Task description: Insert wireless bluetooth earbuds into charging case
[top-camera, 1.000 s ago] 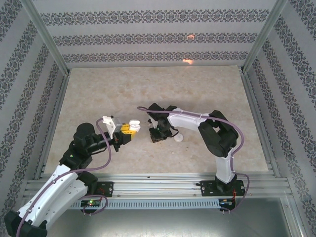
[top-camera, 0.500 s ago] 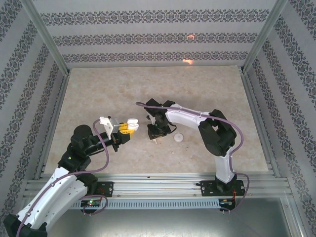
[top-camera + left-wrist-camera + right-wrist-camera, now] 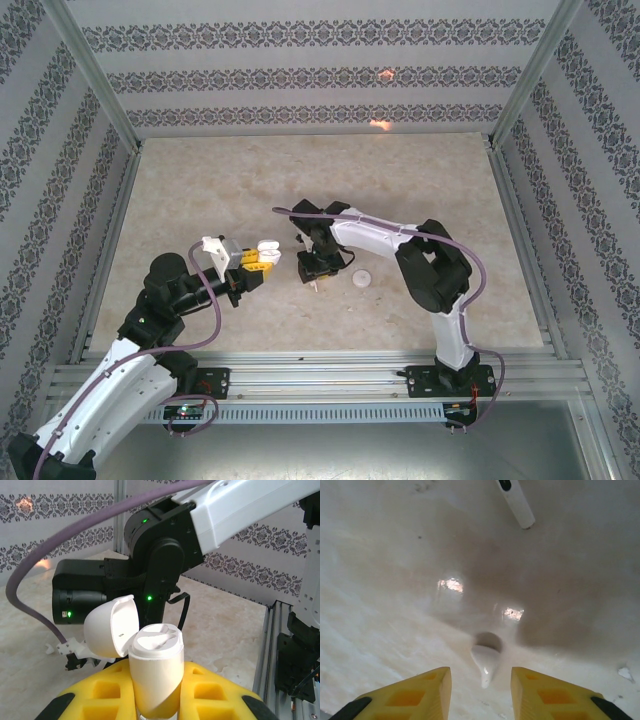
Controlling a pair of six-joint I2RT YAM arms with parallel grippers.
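Observation:
My left gripper (image 3: 258, 262) is shut on the charging case (image 3: 156, 665), holding it upright between its yellow fingers (image 3: 90, 692) above the table. The case's lid (image 3: 107, 625) is flipped open to the left and two moulded sockets show in the top. One small white earbud (image 3: 485, 661) lies on the table. My right gripper (image 3: 481, 685) points down over it, open, with a yellow finger on each side and neither touching it. A round white disc lies farther off, right of the right gripper (image 3: 314, 270).
The beige marble tabletop (image 3: 420, 200) is ringed by an aluminium frame (image 3: 110, 250) and patterned walls. The right arm's black wrist (image 3: 150, 565) and purple cable (image 3: 30, 580) hang just beyond the open case. Both grippers are near the table's middle front.
The right gripper's jaws have spread apart and that arm has shifted slightly left. The left gripper has drawn a little left with the case.

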